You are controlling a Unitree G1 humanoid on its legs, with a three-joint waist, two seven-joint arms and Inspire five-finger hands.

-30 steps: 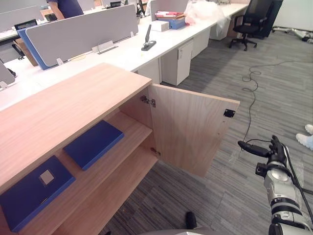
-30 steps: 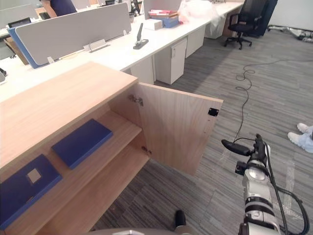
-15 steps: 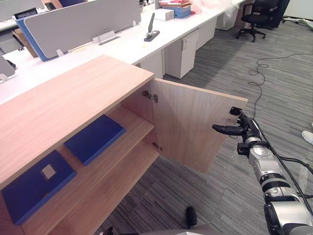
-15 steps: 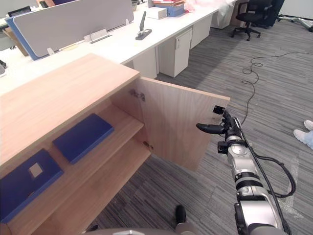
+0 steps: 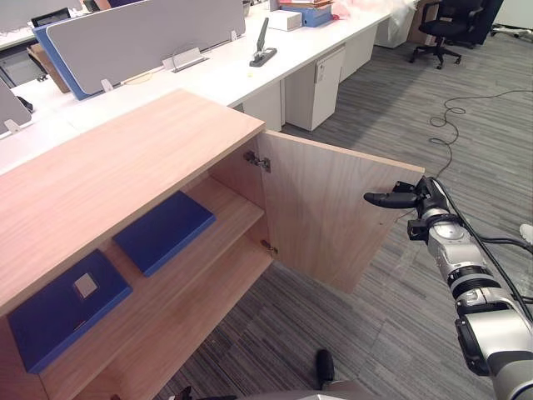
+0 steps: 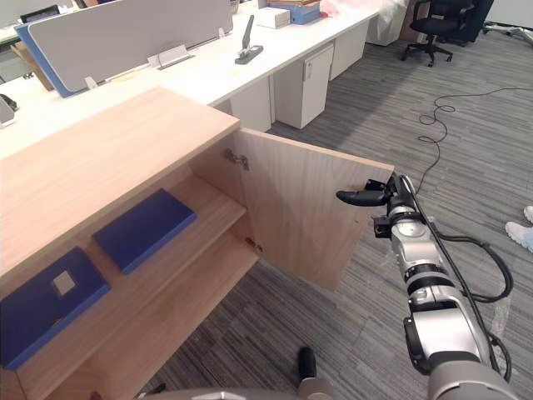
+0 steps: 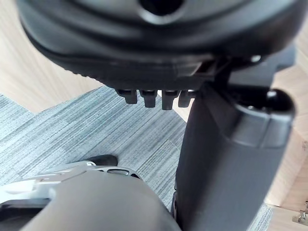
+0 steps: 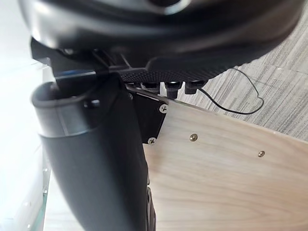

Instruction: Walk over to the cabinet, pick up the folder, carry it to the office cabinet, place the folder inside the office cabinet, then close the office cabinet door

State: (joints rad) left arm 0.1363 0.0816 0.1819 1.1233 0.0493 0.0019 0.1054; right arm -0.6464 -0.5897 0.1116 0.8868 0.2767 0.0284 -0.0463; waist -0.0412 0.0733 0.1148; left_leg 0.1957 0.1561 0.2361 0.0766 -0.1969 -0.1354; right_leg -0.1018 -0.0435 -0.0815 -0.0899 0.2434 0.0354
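Right wrist view: hand point(image 8: 96, 159) at door point(image 8: 221, 163)

No legible text, white label point(image 5: 85, 286) on folder point(image 5: 50, 321) (unreadable)

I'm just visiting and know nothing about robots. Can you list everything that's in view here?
office cabinet: 1, light wood, on the left
door: 1, light wood, swung open
folders: 2, blue, lying on the cabinet's upper shelf
desks: a row, white, behind the cabinet
desk dividers: several, grey, standing on the desks
drawer unit: 1, white, under a desk
office chair: 1, black, far back right
carpet: grey, covering the floor
person's shoes: 2, light, right edge
right robot hand: 1, dark, at the door's outer top corner
left robot hand: 1, dark, above the carpet
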